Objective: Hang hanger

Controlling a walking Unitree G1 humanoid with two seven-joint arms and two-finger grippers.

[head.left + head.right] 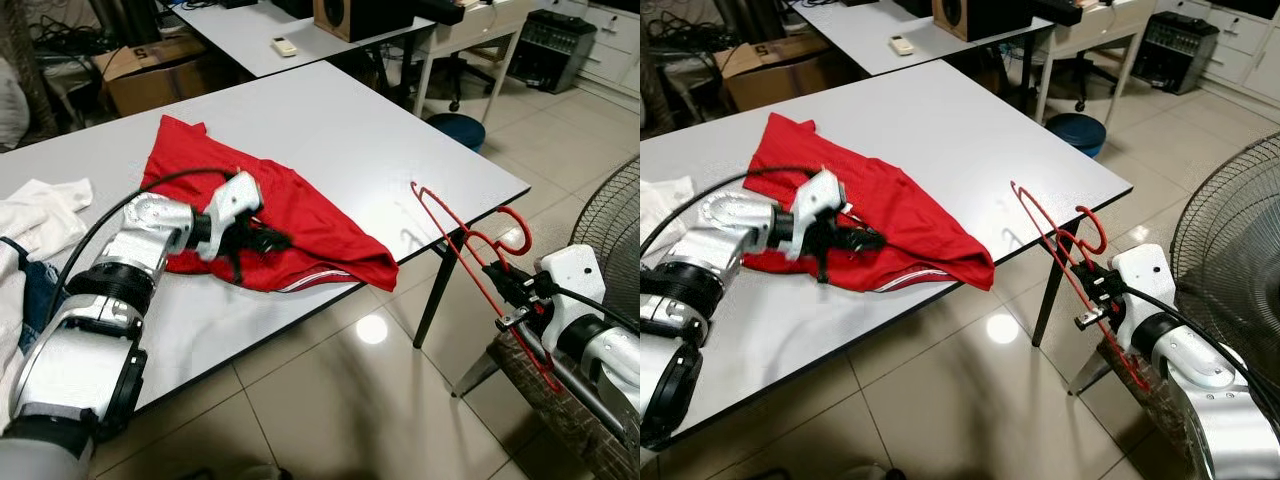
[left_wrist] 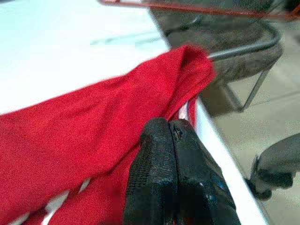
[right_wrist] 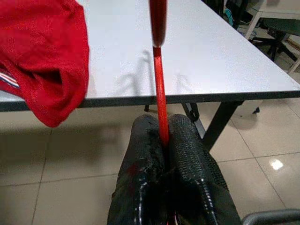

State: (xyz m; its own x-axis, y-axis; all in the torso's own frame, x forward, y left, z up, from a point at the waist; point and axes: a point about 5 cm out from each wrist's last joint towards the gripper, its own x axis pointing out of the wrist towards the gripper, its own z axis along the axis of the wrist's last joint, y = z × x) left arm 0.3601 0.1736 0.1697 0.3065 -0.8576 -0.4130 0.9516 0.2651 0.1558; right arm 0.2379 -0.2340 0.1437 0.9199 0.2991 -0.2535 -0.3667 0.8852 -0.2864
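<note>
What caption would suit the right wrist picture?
Right gripper pinching a thin red wire hanger, facing the white table and crumpled red shirt.

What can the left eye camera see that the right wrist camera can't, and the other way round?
Left eye view alone: the left gripper resting on the red cloth garment, its silver arm, a white cloth at the table's left end, a cardboard box, and a round black wire fan guard.

Right wrist view alone: a close look at the right gripper's black textured fingers pinched shut on the red wire hanger's thin rod.

Both: the red cloth garment, the white table, the hanger and the tiled floor.
</note>
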